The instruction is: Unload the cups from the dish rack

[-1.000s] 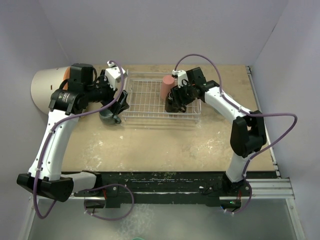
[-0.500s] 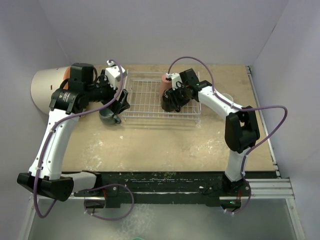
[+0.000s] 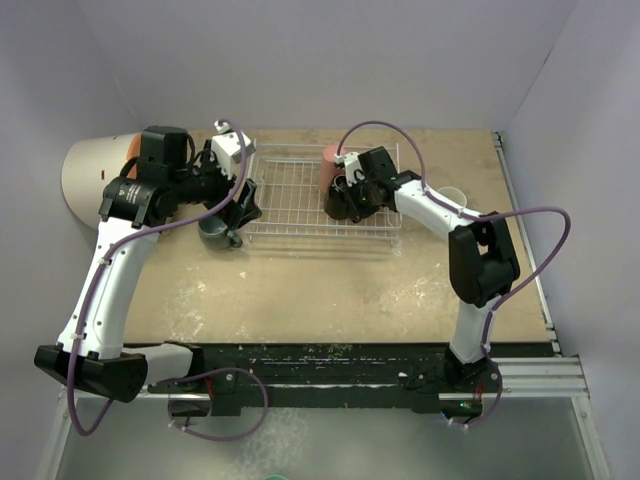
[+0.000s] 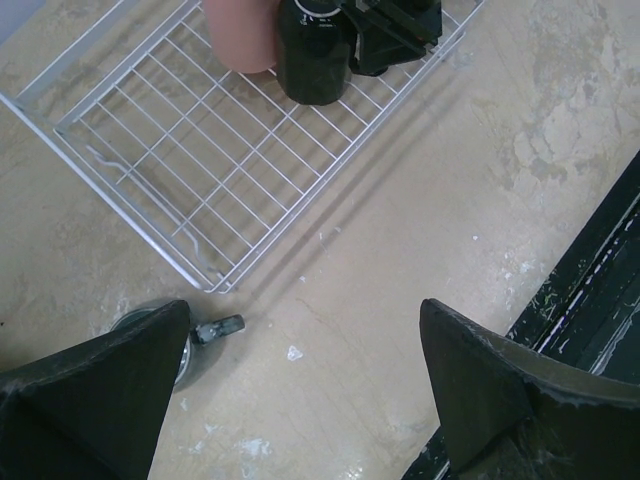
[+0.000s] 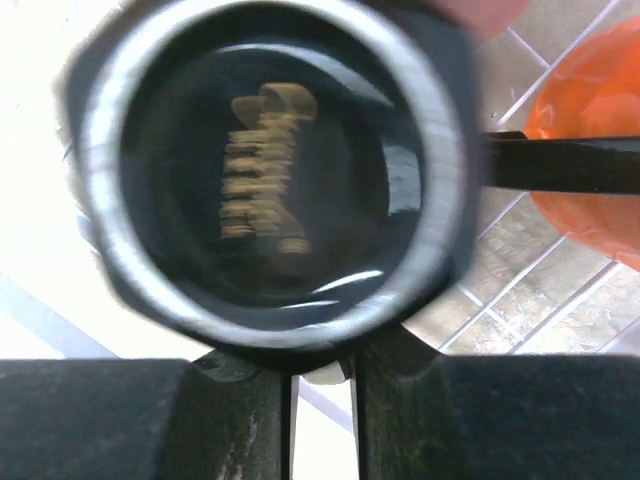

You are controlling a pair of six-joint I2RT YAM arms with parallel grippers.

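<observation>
Right gripper (image 5: pixel 322 375): fingers drawn nearly together at upturned black mug (image 5: pixel 270 170); actual pinch cannot be told. Mug seated in dish rack (image 3: pixel 290 200) beside pink tumbler (image 3: pixel 333 165), probably approached for lift-out. Left gripper (image 4: pixel 302 305) held spread wide over table (image 4: pixel 400 200); grey-teal mug (image 3: pixel 217 232) set outside rack.

Soft, even light from above fills the overhead view. The tan tabletop (image 3: pixel 330 290) is bright without glare and the shadows on it are faint. In the left wrist view the white wire-grid rack (image 4: pixel 180 150) is sharp and throws a thin shadow along its right edge, while the dark fingers (image 4: pixel 90 400) of the left gripper (image 4: pixel 302 310) look slightly soft. The right wrist view is badly blurred. The glossy black mug (image 5: pixel 270 170) fills it with smeared gold lettering, the left side is blown out white, and the orange mug (image 5: pixel 590 170) at the right glows oversaturated.
</observation>
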